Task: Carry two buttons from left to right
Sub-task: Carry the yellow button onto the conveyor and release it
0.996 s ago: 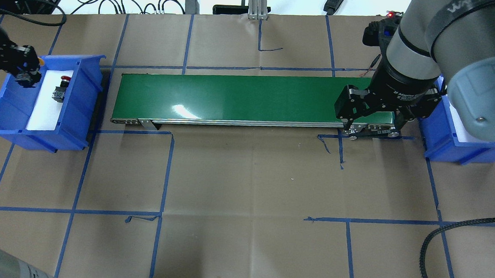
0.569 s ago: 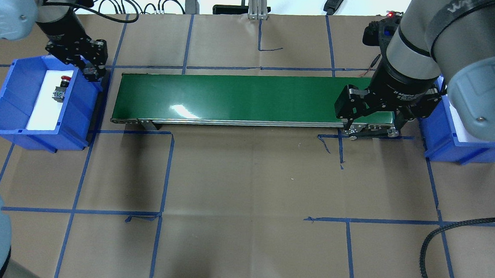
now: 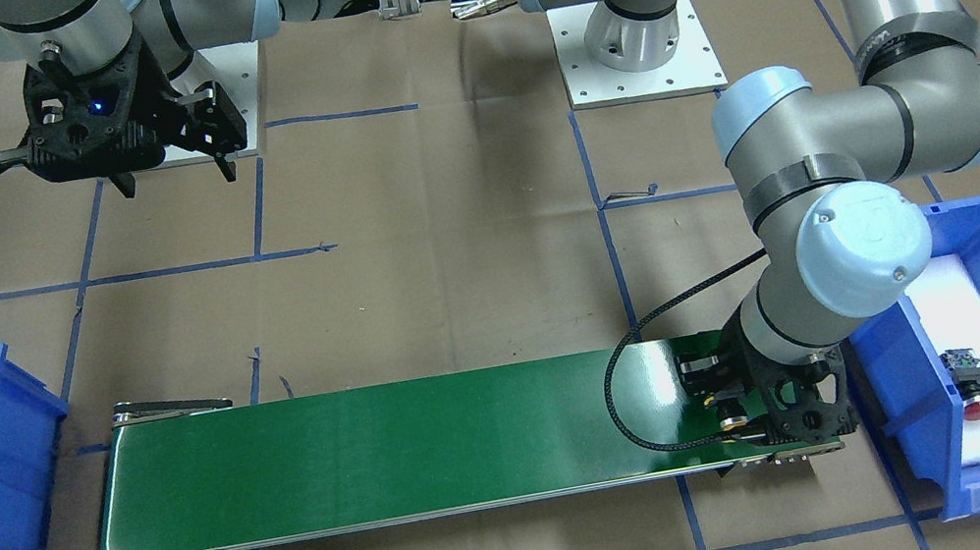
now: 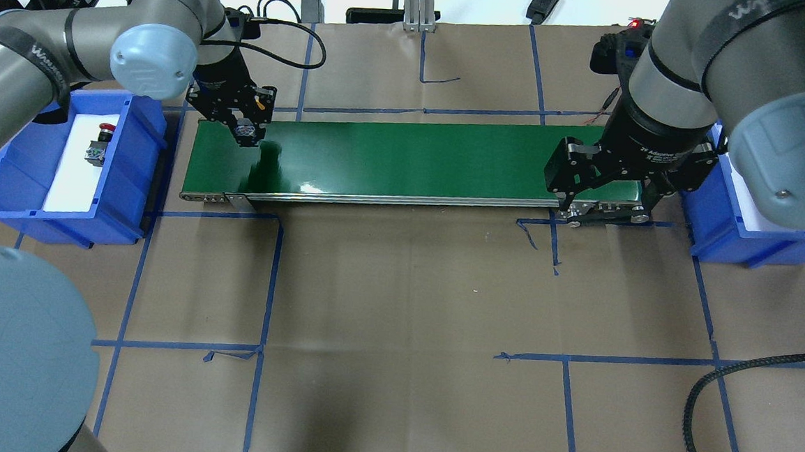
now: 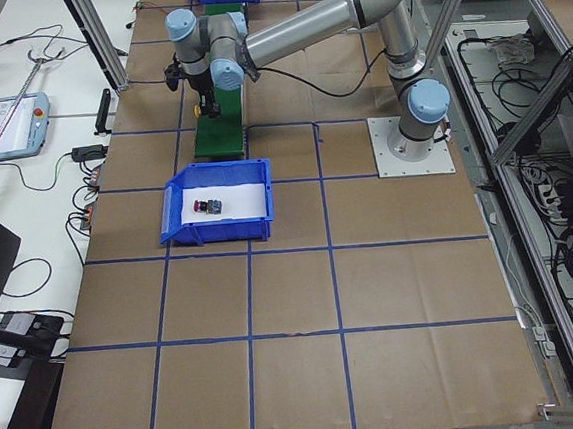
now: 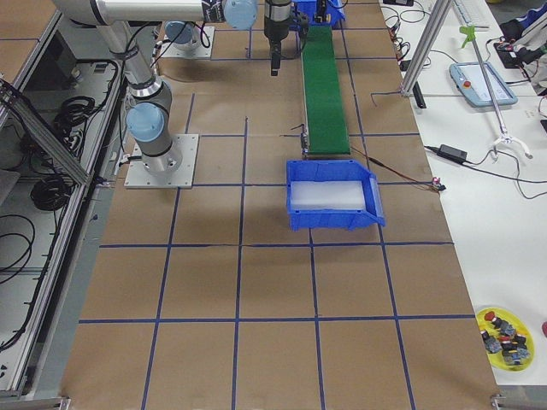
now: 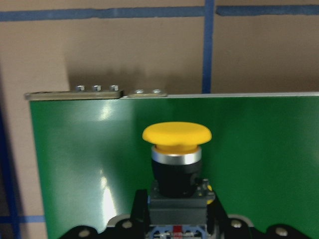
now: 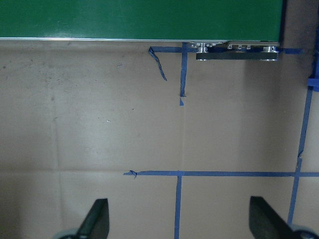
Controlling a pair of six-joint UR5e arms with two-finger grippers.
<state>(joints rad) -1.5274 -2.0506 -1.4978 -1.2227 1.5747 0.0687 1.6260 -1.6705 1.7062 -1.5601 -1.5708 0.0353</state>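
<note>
My left gripper (image 4: pixel 244 127) is shut on the yellow-capped button (image 7: pixel 177 134) and holds it just above the left end of the green conveyor belt (image 4: pixel 406 160). Its yellow cap (image 4: pixel 264 104) also shows in the front-facing view (image 3: pixel 731 422). The red button (image 4: pixel 100 141) lies on white foam in the blue bin on the left (image 4: pixel 133 167); it also shows in the front-facing view (image 3: pixel 970 389). My right gripper (image 4: pixel 606 209) is open and empty, held high near the belt's right end. In its wrist view the fingertips (image 8: pixel 97 221) stand wide apart over bare paper.
A second blue bin (image 4: pixel 716 235) with white foam stands past the belt's right end, partly hidden under my right arm; it shows whole in the exterior right view (image 6: pixel 333 201). Blue tape lines cross the brown paper. A black cable (image 4: pixel 707 391) curls at the front right.
My left arm has carried the yellow button rightward, from over the left bin to over the belt's left end. The right arm has not moved.
</note>
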